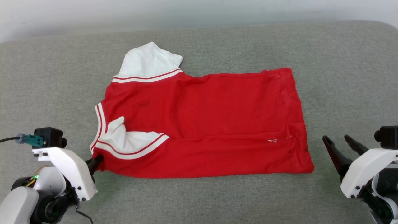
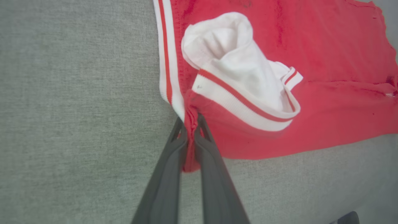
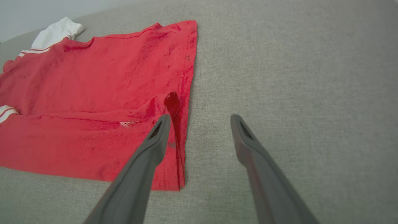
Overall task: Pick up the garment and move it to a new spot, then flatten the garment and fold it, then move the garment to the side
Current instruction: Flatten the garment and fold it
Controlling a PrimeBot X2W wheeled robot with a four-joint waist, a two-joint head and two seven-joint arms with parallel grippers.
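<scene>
Left tool [image 1: 98, 161] at the lower left of the head view, fingers drawn narrow and pinched on the garment [image 1: 205, 124] at its near-left corner. From the left wrist view, same tool [image 2: 190, 121] with a tuck of red cloth squeezed between the two dark fingers, just below the striped neck trim [image 2: 168, 62]. Garment [image 2: 326, 102] spreading up and to the right of that view.

Garment flat on the grey fabric-covered counter [image 1: 46, 77], about mid-surface. Long axis left to right across the head view: neck end toward the robot's left, hem [image 1: 300, 118] toward its right. Far sleeve [image 1: 149, 60], white, sticking out away from the robot onto the counter. Near sleeve [image 1: 132, 143], white, folded inward and lying on top of the red body. Parallel to the near edge, a crease running from that sleeve to the hem. Red cloth lightly wrinkled.

Right tool [image 1: 335, 139] at the lower right, fingers spread wide, nothing between them, just beside the near corner of the hem and clear of it in the head view. From the right wrist view, same tool [image 3: 201, 119] with one finger crossing the hem edge of the garment [image 3: 93, 93]; touching or above it, cannot tell.
</scene>
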